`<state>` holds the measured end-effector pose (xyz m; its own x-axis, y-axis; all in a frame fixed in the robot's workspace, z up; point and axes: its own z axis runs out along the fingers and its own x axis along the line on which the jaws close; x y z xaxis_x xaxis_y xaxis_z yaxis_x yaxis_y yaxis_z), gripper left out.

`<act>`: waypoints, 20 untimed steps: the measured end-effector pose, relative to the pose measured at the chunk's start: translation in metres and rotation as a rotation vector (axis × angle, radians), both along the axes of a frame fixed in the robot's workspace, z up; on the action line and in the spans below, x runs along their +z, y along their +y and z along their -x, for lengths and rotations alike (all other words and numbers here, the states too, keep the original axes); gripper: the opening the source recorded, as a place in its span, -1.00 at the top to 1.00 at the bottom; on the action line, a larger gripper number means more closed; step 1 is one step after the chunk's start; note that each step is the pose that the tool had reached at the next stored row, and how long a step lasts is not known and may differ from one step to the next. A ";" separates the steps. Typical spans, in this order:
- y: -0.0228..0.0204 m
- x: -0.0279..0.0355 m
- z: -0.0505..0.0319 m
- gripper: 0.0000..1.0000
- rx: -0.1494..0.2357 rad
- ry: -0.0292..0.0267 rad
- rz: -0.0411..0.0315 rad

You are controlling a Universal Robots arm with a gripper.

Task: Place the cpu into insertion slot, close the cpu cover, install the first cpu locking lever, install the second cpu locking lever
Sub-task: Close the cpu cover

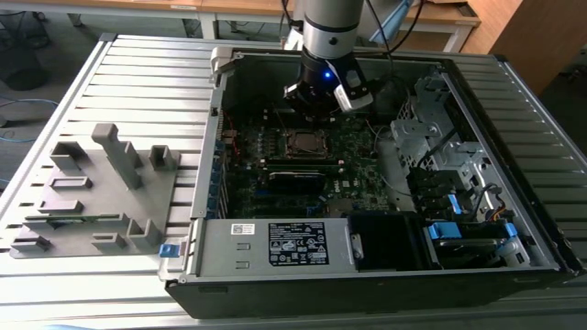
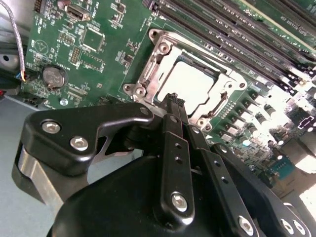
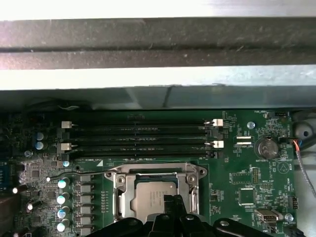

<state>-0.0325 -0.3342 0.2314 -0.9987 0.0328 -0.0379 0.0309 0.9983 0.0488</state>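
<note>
1. We see the arm [image 1: 328, 27] drop almost straight down from the far edge of the counter [image 1: 137, 82] into the open computer case [image 1: 367, 295]. Its wrist hangs over the far half of the motherboard [image 1: 358, 158].
2. The tool [image 1: 317, 115] points down at the board, just beyond the far edge of the insertion slot [image 1: 306, 143] in the exterior view.
3. In the second wrist view, the tool [image 2: 173, 100] is clenched. Its two fingers [image 2: 175, 148] lie side by side, tips drawn together, and we can make out nothing between them.
4. The tips sit at the metal rim of the insertion slot [image 2: 148, 74]. We cannot tell whether they touch it.
5. The cpu [image 2: 190, 81] lies flat inside the slot, its pale metal top facing up.
6. The cpu cover [image 2: 222, 89] lies down around the chip, which shows through its window.
7. In the first wrist view, the tool [image 3: 173, 201] overlaps one side of the cpu [image 3: 154, 197], and the long black memory slots [image 3: 138, 129] run alongside the socket.
8. We cannot tell whether either locking lever is latched.
9. The case sits towards the exterior view's right edge of the counter. A grey fixture [image 1: 101, 185] stands near the counter's edge on the exterior view's left, well apart from the arm.
</note>
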 end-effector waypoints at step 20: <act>-0.0088 -0.0011 0.0039 0.79 0.000 -0.0002 0.0023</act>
